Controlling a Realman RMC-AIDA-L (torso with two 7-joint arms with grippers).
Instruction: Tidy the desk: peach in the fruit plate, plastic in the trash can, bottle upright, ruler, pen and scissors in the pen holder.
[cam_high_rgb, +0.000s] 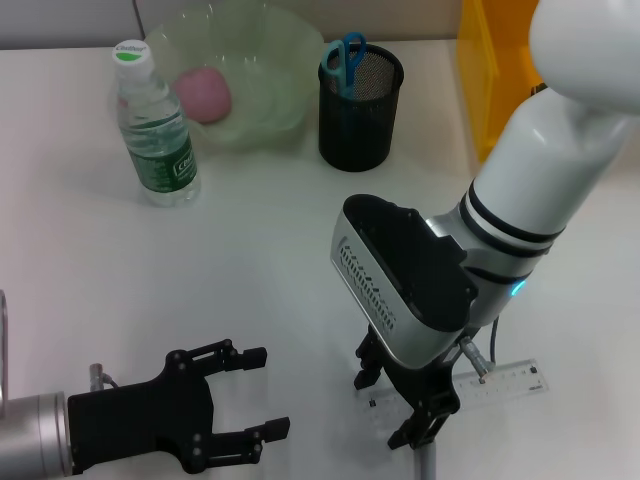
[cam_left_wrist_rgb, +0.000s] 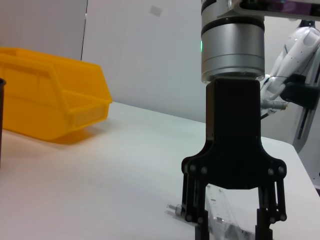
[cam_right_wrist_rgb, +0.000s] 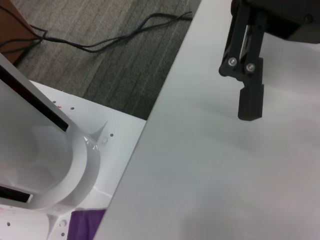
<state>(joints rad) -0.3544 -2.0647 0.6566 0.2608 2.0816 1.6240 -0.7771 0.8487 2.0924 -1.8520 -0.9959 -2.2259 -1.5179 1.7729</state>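
With my right gripper (cam_high_rgb: 405, 405) at the desk's 5 o'clock, fingers well parted over the ruler (cam_high_rgb: 490, 385), I must close on it; my left gripper (cam_high_rgb: 255, 395) waits wide at 7 o'clock.

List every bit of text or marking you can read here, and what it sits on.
Bottle cap: green logo lettering, too blurred to read.
Water bottle label: print, too small to read.
Ruler: scale marks, numbers unreadable.
Right gripper housing: ribbed pattern, no text.
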